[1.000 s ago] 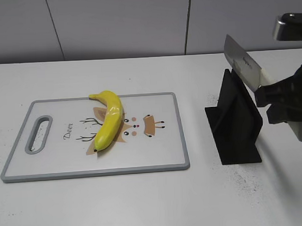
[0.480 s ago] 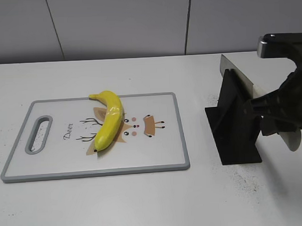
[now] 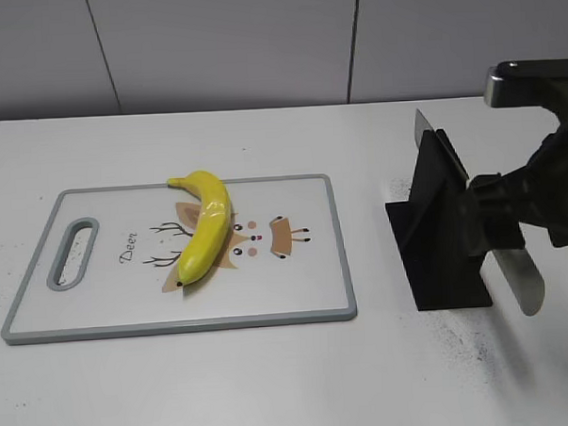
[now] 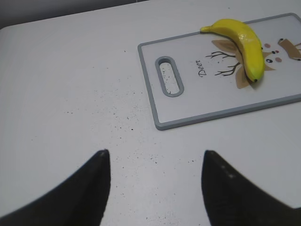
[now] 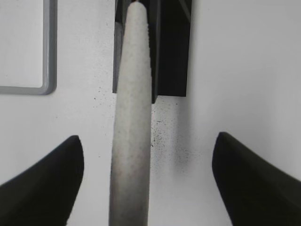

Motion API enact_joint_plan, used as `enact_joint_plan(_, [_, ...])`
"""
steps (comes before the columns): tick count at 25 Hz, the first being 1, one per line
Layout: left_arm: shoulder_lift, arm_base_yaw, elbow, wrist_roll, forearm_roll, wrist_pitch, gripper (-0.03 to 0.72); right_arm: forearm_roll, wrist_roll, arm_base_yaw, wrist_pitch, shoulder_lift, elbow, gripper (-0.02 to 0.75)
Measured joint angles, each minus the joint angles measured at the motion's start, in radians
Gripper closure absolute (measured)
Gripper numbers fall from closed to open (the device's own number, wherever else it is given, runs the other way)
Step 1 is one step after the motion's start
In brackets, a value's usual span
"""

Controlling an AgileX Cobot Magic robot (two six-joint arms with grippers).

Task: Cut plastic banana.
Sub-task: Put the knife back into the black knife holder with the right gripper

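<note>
Right tool [image 5: 141, 188]: fingers spread wide, pale knife handle [image 5: 131, 117] lying between them, contact not discernible. Knife blade [image 3: 422, 130] seated in black stand [image 3: 442, 234] on white surface [image 3: 273, 383]. Left tool [image 4: 155, 188]: fingers apart, holding nothing, above bare surface. Plastic banana [image 3: 205, 226]: whole, lying on deer-print cutting board [image 3: 316, 296], well left of stand.

The right end effector [image 3: 511, 224] sits at the right of the knife stand [image 3: 442, 227], its dark body level with the stand's upper half. In the right wrist view its fingers [image 5: 44, 181] are spread wide, one on each side of the pale knife handle [image 5: 131, 117], touching neither side. The left end effector [image 4: 155, 186] hovers over the bare surface [image 4: 70, 94], away from the stand, fingers parted with nothing between.
</note>
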Motion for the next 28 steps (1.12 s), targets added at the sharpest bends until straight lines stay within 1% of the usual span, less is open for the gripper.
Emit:
enact_joint_plan(5, [0.0,0.0,0.0,0.0,0.0,0.0,0.102,0.0,-0.078,0.0,0.013,-0.098,-0.029,0.085])
enact_joint_plan(8, [0.0,0.0,0.0,-0.001,0.0,-0.001,0.102,0.009,-0.18,0.0,0.037,-0.221,-0.031,0.085])
enact_joint_plan(11, [0.0,0.0,0.0,-0.001,0.0,-0.001,0.104,0.012,-0.282,0.0,0.098,-0.359,-0.019,0.089])
enact_joint_plan(13, [0.0,0.0,0.0,-0.001,0.0,-0.001,0.104,0.014,-0.334,0.0,0.127,-0.466,0.014,0.094])
enact_joint_plan(16, [0.0,0.0,0.0,-0.001,0.0,-0.001,0.104,0.015,-0.381,0.0,0.147,-0.632,0.106,0.105])
enact_joint_plan(21, [0.0,0.0,0.0,-0.001,0.0,-0.001,0.104,0.015,-0.4,0.0,0.16,-0.938,0.242,0.138])
enact_joint_plan(25, [0.0,0.0,0.0,-0.001,0.0,-0.001,0.111,0.015,-0.4,0.0,0.164,-1.122,0.3,0.146])
enact_joint_plan(28, [0.0,0.0,0.0,-0.001,0.0,-0.001,0.113,0.015,-0.4,0.0,0.165,-1.221,0.307,0.149])
